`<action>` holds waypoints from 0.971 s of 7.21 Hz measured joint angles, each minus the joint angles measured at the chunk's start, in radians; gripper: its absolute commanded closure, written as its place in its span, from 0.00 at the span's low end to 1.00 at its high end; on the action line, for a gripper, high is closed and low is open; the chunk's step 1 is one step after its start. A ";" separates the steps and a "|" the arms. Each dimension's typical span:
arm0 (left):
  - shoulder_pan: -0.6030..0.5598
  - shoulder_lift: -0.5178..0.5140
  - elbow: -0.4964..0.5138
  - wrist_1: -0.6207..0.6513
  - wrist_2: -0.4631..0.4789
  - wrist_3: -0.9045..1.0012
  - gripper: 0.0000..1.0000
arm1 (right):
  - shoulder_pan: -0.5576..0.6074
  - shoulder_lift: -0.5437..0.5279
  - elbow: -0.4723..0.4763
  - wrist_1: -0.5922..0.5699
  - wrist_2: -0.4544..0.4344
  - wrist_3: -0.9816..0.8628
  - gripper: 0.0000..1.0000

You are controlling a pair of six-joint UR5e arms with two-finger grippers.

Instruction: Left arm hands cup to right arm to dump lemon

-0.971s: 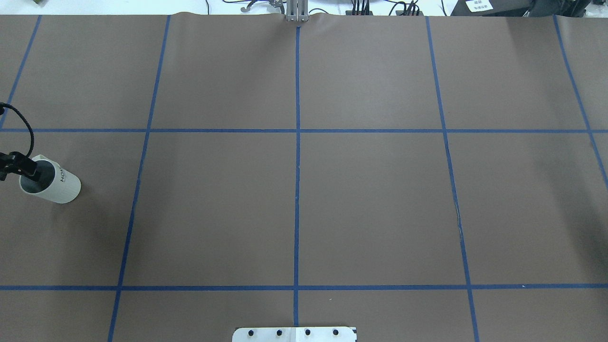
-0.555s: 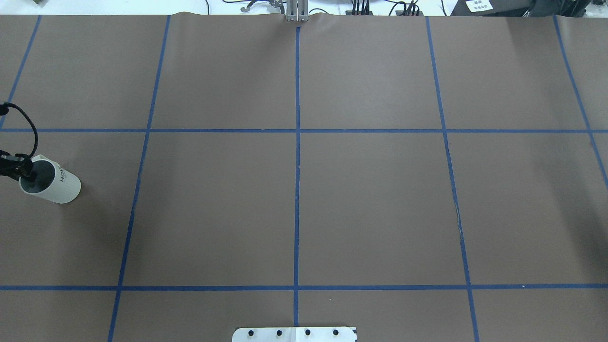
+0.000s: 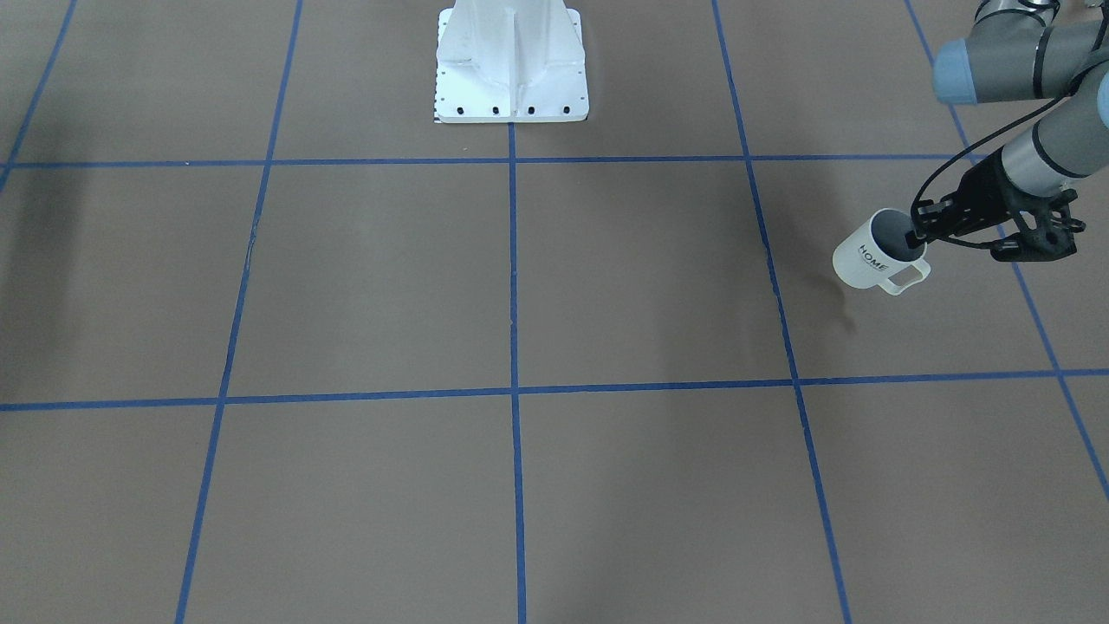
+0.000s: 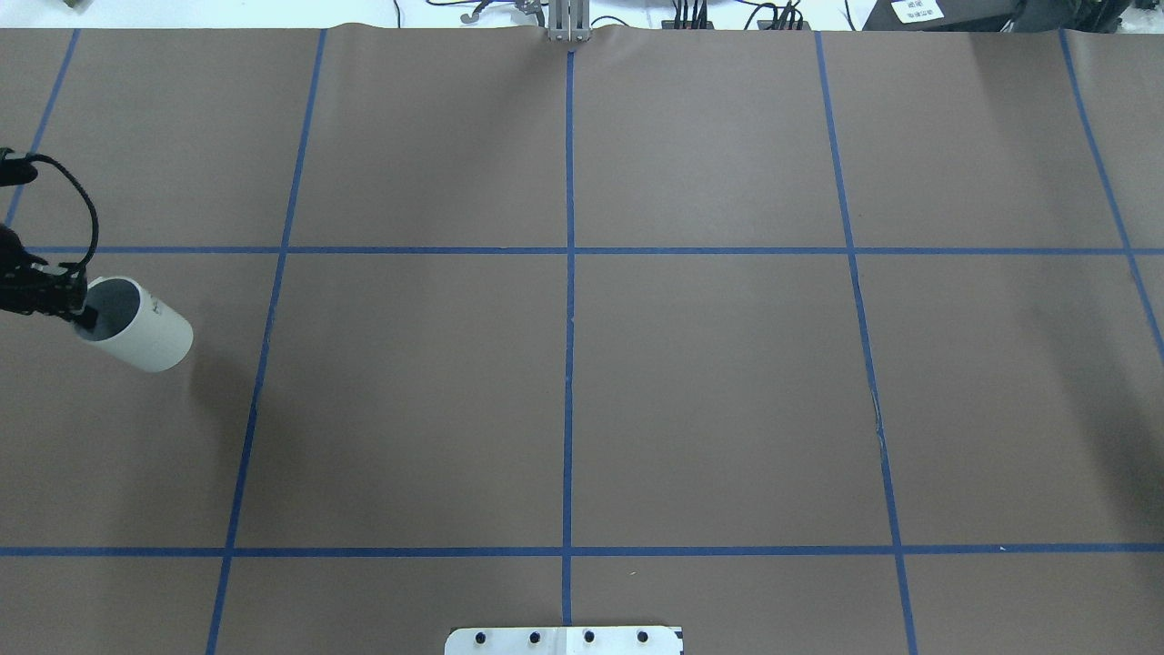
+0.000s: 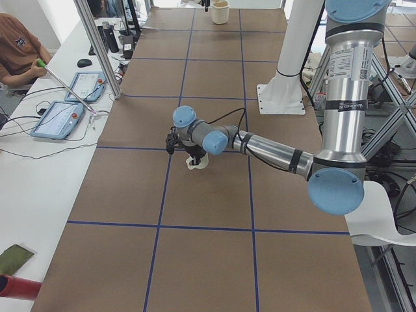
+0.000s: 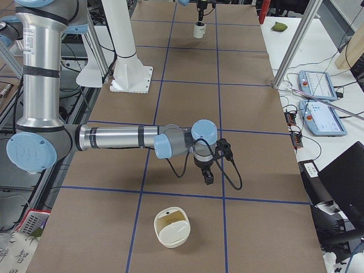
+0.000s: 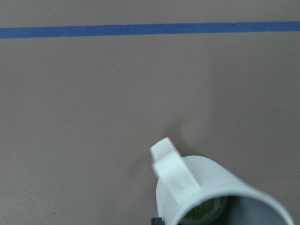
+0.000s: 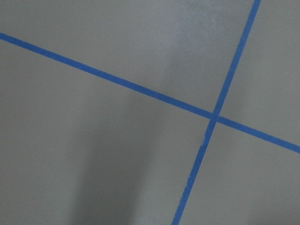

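Note:
The cream-white cup [image 4: 141, 332] with "HOME" lettering [image 3: 871, 258] hangs tilted just above the table at its left end. My left gripper [image 4: 84, 314] is shut on its rim, one finger inside the mouth [image 3: 914, 238]. In the left wrist view the cup [image 7: 206, 187] fills the lower right, handle up, and the yellow-green lemon [image 7: 206, 212] lies inside it. My right gripper [image 6: 209, 177] shows only in the exterior right view and at the top edge of the exterior left view, pointing down over the table far from the cup [image 6: 199, 29]; I cannot tell whether it is open or shut.
The white robot base plate [image 3: 511, 87] sits at the table's near-robot edge. A cream round container [image 6: 172, 227] stands on the table close to the right arm. A person [image 5: 16, 52] and tablets [image 5: 62, 117] are at a side bench.
The cup has risen off the table and shifted up and to the right in the overhead view, more tilted, now held in my left gripper.

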 measured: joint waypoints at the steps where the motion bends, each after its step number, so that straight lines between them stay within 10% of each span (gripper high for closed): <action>1: -0.003 -0.097 -0.023 0.135 -0.003 -0.040 1.00 | 0.000 -0.005 -0.010 0.065 0.010 0.004 0.00; 7: 0.123 -0.494 0.021 0.302 0.048 -0.380 1.00 | -0.192 0.062 -0.034 0.642 -0.050 0.492 0.01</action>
